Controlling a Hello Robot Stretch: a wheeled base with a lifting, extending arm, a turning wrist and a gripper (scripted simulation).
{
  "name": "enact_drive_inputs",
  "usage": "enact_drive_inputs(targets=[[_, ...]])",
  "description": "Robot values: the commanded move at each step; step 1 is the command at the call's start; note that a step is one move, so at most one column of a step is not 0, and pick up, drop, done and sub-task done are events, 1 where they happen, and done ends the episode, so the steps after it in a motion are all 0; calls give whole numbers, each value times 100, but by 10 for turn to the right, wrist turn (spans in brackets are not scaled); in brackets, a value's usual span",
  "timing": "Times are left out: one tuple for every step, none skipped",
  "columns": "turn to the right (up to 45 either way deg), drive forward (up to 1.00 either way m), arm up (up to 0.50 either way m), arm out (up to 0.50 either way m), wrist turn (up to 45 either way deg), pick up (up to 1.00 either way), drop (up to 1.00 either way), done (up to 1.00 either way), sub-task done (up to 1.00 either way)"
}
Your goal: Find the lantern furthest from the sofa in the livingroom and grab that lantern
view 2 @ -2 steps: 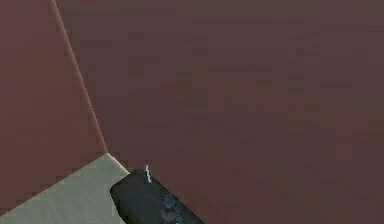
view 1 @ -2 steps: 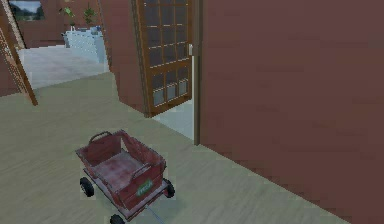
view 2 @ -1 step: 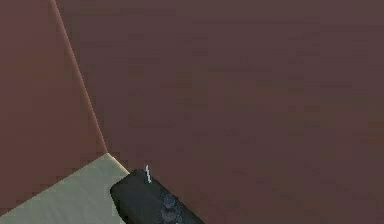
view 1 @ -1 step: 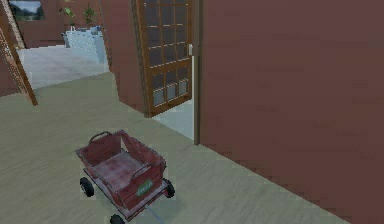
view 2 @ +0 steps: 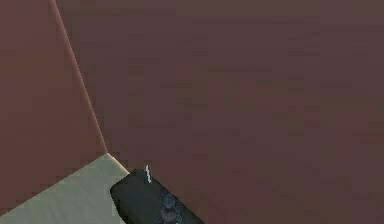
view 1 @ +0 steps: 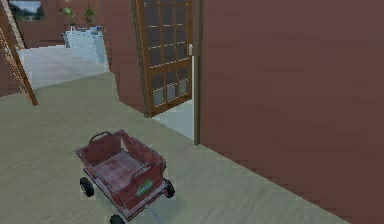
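No lantern or sofa can be made out. In the arm side view a dark body that I take for my gripper (view 2: 143,188) pokes up from the bottom edge, left of the middle. A thin pale sliver stands at its top. Its far end is not clear, so I cannot tell whether it holds anything. Behind it are a dark red wall (view 2: 240,90) and a strip of pale floor (view 2: 75,200).
A red wagon on dark wheels (view 1: 125,172) stands on the pale floor close ahead. Behind it a wood-framed door with glass panes (view 1: 166,55) stands by a narrow opening. A dark red wall (view 1: 290,90) lines the forward view's right. At the far left is a white counter (view 1: 85,42) with plants.
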Motion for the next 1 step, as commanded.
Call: enact_drive_inputs(targets=[[0, 0, 0, 16, 0, 0, 0, 0, 0]])
